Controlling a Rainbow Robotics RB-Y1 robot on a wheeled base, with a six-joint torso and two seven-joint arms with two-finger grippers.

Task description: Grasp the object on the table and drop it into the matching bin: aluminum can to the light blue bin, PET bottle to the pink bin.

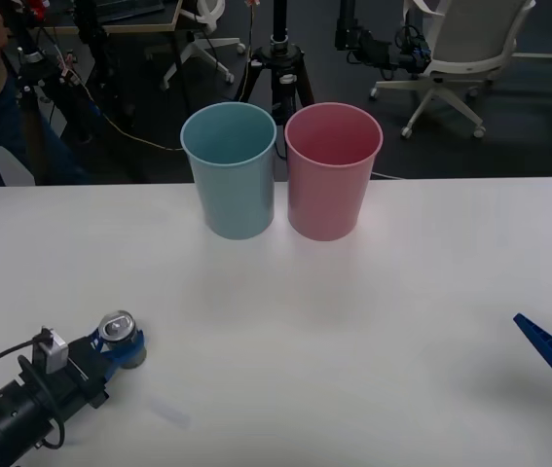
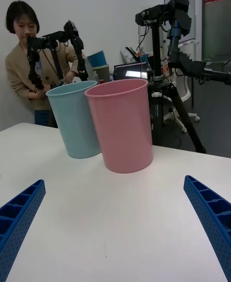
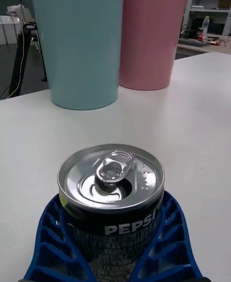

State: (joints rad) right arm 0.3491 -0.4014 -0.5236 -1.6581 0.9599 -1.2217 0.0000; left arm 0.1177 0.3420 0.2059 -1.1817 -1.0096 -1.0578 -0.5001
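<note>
The left arm reaches in low from the near left corner of the white bench (image 1: 402,292), and the left gripper (image 1: 120,345) is clamped around the can (image 1: 118,331), blue fingers (image 3: 48,243) hugging both sides. The can stands upright near that left edge, pull-tab top facing up, well apart from both bins. The right gripper (image 2: 115,214) hangs at the near right edge, spread wide with nothing between its fingers. At the far side of the bench, the light blue bin (image 1: 230,170) and the pink bin (image 1: 332,170) stand side by side, rims just about touching, blue on the left. I can't see anything inside either one.
</note>
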